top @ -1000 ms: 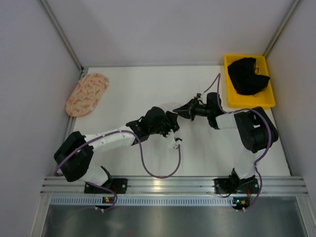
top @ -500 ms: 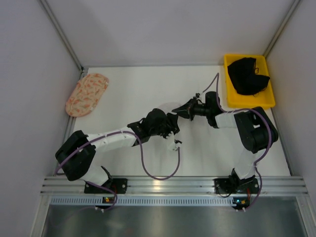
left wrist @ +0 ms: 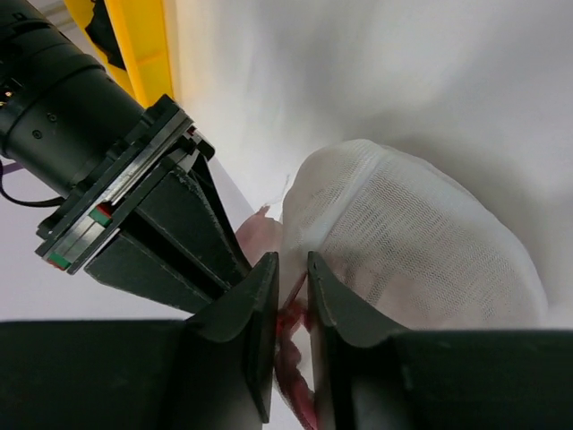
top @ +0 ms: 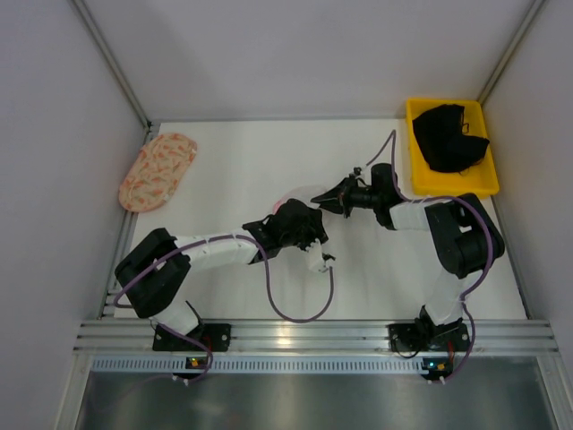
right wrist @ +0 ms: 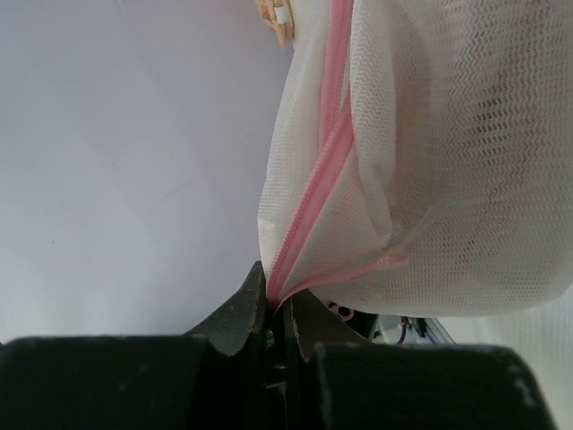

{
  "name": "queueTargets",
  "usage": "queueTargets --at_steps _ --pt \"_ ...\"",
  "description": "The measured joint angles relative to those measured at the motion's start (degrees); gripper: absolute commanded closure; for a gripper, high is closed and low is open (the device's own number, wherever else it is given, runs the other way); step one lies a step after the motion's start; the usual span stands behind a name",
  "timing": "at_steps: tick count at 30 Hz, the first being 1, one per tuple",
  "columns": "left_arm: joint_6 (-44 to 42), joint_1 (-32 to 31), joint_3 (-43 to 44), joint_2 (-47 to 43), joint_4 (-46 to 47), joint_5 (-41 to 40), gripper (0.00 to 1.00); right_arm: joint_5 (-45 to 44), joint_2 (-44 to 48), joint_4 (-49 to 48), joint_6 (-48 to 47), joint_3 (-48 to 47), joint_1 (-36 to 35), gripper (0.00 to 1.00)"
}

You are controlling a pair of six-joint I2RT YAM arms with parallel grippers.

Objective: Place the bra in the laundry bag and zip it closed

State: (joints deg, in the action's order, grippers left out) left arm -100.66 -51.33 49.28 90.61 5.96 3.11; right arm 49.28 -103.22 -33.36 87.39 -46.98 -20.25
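From above, the laundry bag (top: 298, 202) showed in the middle of the counter (top: 233, 170), well apart from the yellow bin (top: 452, 186). Left wrist: the left pincer (left wrist: 288, 291) was closing on the bag's pink edge, the right pincer (left wrist: 235, 255) just beside. Right wrist: that right pincer gripped the pink zip rim (right wrist: 327, 152) tight, white mesh bulging above; the bra could not be made out.

Most of the laundry bag (right wrist: 430, 161) out of sight from above, cut off in both wrist views.
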Motion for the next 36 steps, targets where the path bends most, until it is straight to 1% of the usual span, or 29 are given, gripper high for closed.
queueTargets --at_steps 3,4,5,9,17,21,26,30,31,32,34,36 --pt "0.7 -0.2 0.4 0.0 0.1 -0.7 0.97 0.0 0.0 0.3 -0.5 0.0 0.0 1.0" --pt "1.0 -0.2 0.4 0.0 0.0 -0.7 1.0 0.0 0.0 0.5 -0.7 0.0 0.0 1.0" --pt "1.3 -0.3 0.4 -0.1 0.0 -0.7 1.0 0.0 0.0 0.6 -0.9 -0.1 0.1 1.0" --pt "2.2 -0.4 -0.1 -1.9 -0.9 -0.5 1.0 0.5 0.0 2.5 -2.7 -1.2 0.3 1.0" --pt "5.0 -1.0 -3.0 -9.6 -3.4 2.1 1.0 4.8 -0.2 7.9 -8.2 -6.0 0.3 1.0" --pt "6.8 -1.3 -5.2 -13.7 -9.4 3.7 1.0 2.2 -1.9 9.5 -10.4 -8.9 1.9 1.0" --pt "8.3 -1.3 -6.9 -14.2 -14.9 4.2 1.0 0.6 -3.1 11.2 -12.4 -11.5 3.3 1.0" --pt "9.6 -1.3 -7.2 -14.4 -17.6 4.4 1.0 0.2 -3.5 12.4 -13.5 -12.4 3.5 1.0" --pt "10.1 -1.3 -7.2 -14.5 -17.7 4.5 0.92 0.2 -3.5 12.7 -13.7 -12.4 3.5 1.0" --pt "10.4 -1.3 -7.2 -14.7 -17.6 4.6 0.88 0.3 -3.5 13.0 -13.8 -12.4 3.4 1.0" --pt "11.0 -1.3 -7.4 -15.4 -16.6 4.7 0.84 0.3 -3.5 12.9 -13.2 -12.3 3.4 1.0" --pt "11.0 -1.3 -8.0 -16.2 -13.7 4.7 0.79 0.3 -3.5 12.8 -12.8 -12.3 3.3 1.0"
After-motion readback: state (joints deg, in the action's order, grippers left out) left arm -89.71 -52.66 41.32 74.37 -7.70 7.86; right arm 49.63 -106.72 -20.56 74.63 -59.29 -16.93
